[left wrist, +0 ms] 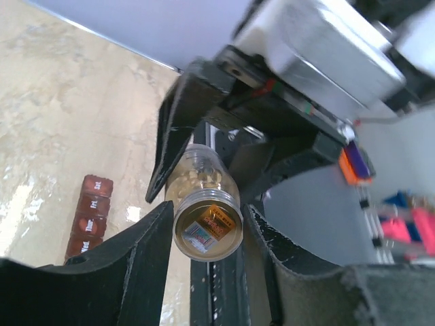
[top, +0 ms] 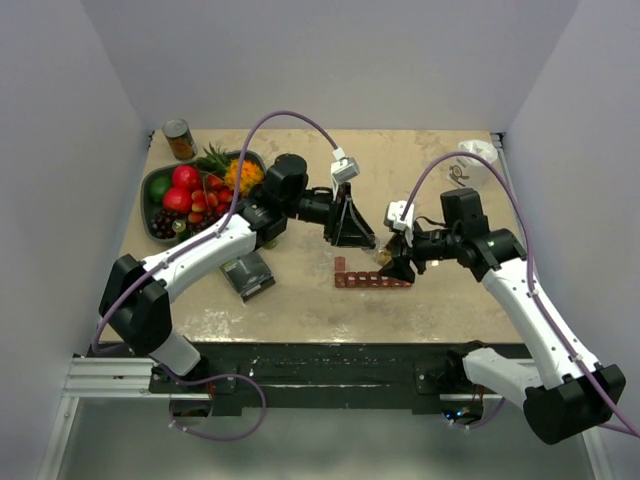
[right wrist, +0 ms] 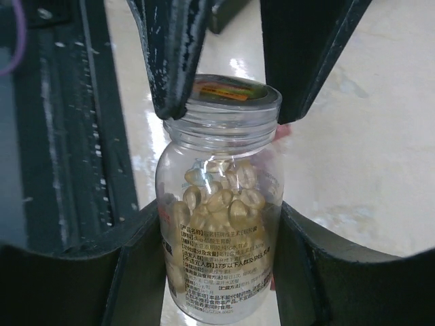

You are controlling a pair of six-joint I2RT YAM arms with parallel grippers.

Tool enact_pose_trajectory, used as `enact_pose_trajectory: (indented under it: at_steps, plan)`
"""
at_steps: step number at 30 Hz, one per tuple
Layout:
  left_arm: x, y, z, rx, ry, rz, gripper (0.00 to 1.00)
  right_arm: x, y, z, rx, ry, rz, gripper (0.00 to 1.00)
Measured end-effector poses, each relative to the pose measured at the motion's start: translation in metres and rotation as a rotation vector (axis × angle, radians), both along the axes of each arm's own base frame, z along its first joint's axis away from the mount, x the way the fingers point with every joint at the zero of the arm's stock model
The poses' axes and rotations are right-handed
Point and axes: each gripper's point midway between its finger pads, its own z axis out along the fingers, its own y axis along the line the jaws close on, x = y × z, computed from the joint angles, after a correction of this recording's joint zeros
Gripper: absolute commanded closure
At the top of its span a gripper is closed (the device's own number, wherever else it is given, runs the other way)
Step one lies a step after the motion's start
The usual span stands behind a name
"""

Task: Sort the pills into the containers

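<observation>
Gripping the pill bottle (right wrist: 216, 285) with my right gripper (right wrist: 217, 224) closed on its body and my left gripper (left wrist: 207, 221) pinching the cap (right wrist: 224, 95), pills (right wrist: 224, 190) inside, near the red compartment strip (top: 372, 281): uncapping step; next, I judge, a steady twist-off without tipping the bottle.

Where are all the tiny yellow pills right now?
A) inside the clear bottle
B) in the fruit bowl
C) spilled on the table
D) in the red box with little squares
A: the pills sit piled inside the clear bottle, cap on, with the right gripper holding its body and the left gripper on the cap.
</observation>
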Motion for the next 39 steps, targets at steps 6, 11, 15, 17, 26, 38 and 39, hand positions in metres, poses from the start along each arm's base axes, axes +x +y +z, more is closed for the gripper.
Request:
enact_pose_trajectory:
  at_steps: [6,11,15,17,26,38,39]
  plan:
    - [-0.019,0.01,-0.008,-0.029,-0.177,-0.204,0.62,-0.028,0.019,-0.009,0.138,0.2,0.053,1.0]
    - [-0.019,0.014,-0.007,-0.029,-0.246,-0.24,0.26,-0.033,0.028,-0.005,0.209,0.277,0.071,1.0]
    - [-0.009,0.017,-0.008,-0.011,-0.265,-0.199,0.11,-0.032,0.032,0.003,0.246,0.274,0.088,1.0]
    - [-0.005,0.019,-0.005,-0.003,-0.272,-0.171,0.05,-0.032,0.033,0.005,0.254,0.27,0.093,1.0]
    - [-0.008,0.043,0.032,-0.051,-0.321,-0.026,0.01,-0.029,0.033,0.004,0.25,0.242,0.1,1.0]
    - [-0.002,0.038,0.036,-0.044,-0.219,0.147,0.01,-0.02,0.026,-0.004,0.188,0.168,0.064,1.0]
    - [-0.004,0.034,0.031,-0.026,-0.206,0.152,0.01,-0.02,0.026,-0.004,0.188,0.167,0.063,1.0]
